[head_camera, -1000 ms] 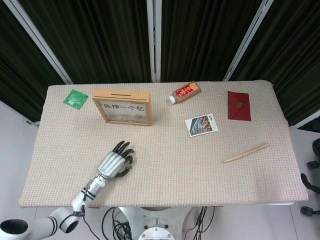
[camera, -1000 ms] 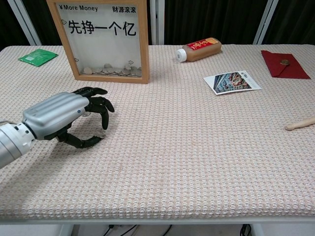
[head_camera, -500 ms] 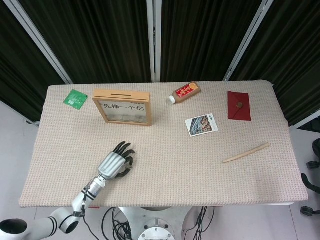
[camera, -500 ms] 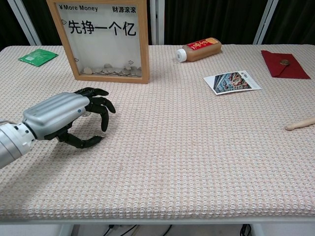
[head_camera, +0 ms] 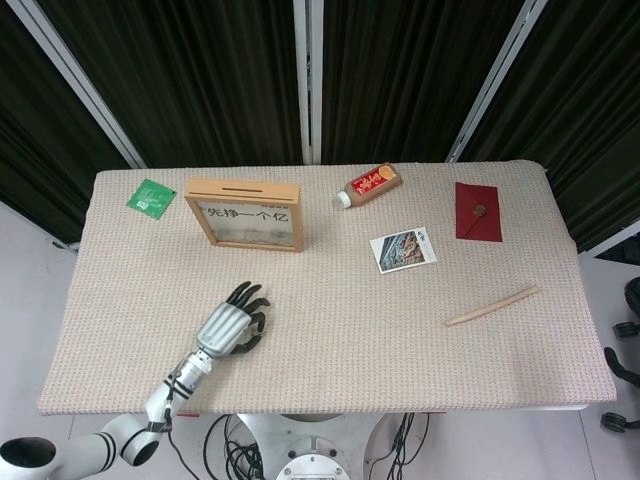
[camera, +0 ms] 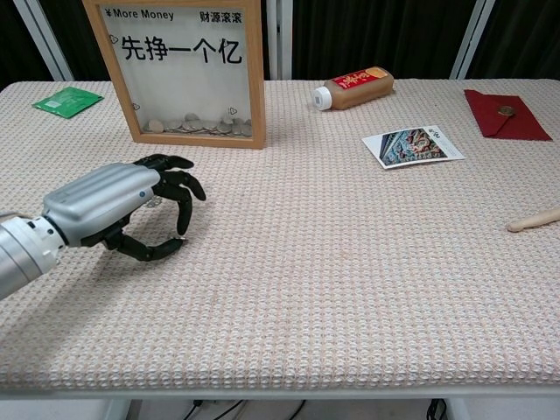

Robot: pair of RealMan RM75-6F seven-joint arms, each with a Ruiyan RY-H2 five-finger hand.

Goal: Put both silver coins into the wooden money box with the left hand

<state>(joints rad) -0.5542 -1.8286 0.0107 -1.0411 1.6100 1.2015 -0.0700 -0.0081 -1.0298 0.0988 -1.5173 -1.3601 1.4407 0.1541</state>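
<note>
Two silver coins are named in the task, and neither can be picked out with certainty on the table mat (camera: 350, 289). The left hand (camera: 122, 206) is held low over the mat, near the front-left edge and well short of the wooden money box (camera: 256, 79). Its fingers (camera: 179, 188) are curled down in a claw, with a gap visible between them and the thumb below. A pale glint is noted under the palm. Whether this is a coin, and whether anything is pinched, cannot be told. The right hand is barely seen, with a black fingertip at the right edge of the head view.

The box is standing upright at the rear left, with a narrow slot (head_camera: 243, 188) in its top edge and loose coins (camera: 197, 127) lying behind its clear front.

Each coin is judged to be small, thin, rigid and light, with smooth faces that are likely to slip. Lying flat on the textured weave, it is judged awkward to lift. A fingertip-and-thumb pinch across opposite rim edges is advised, so that the coin can be presented edge-first to the slot.
</note>
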